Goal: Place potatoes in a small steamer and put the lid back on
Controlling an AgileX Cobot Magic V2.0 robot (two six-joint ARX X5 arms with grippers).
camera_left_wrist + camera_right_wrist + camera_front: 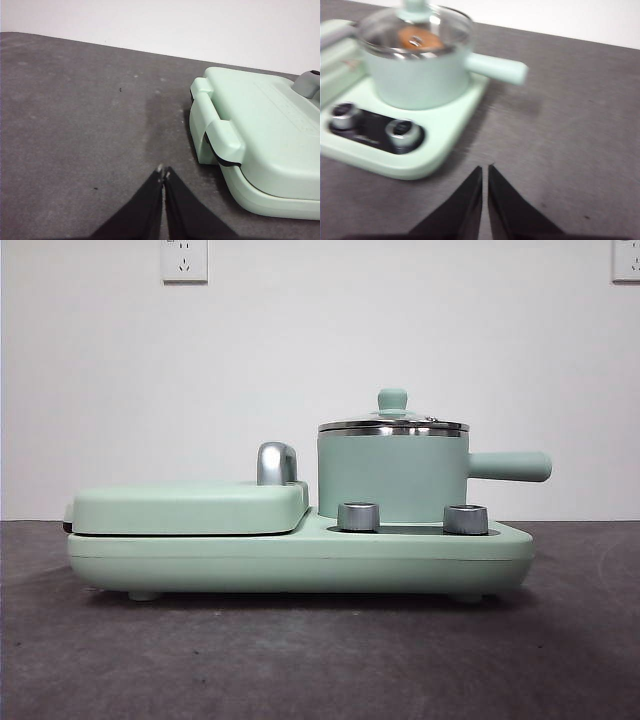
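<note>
Two knobs front the steamer; its lid is on, potato inside. Both grippers, left and right, hang pinched together, empty, well clear of the steamer.

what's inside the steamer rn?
Through the glass lid, an orange-brown potato shows inside the steamer. The pot wall hides its lower part and the steamer's bottom.

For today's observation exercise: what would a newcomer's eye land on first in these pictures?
First, the small steamer standing on the right half of the mint-green cooker base, its lid on; the right wrist view shows the potato through the glass. Next, the flat grill cover on the left half. Both grippers hang shut over bare table.
</note>
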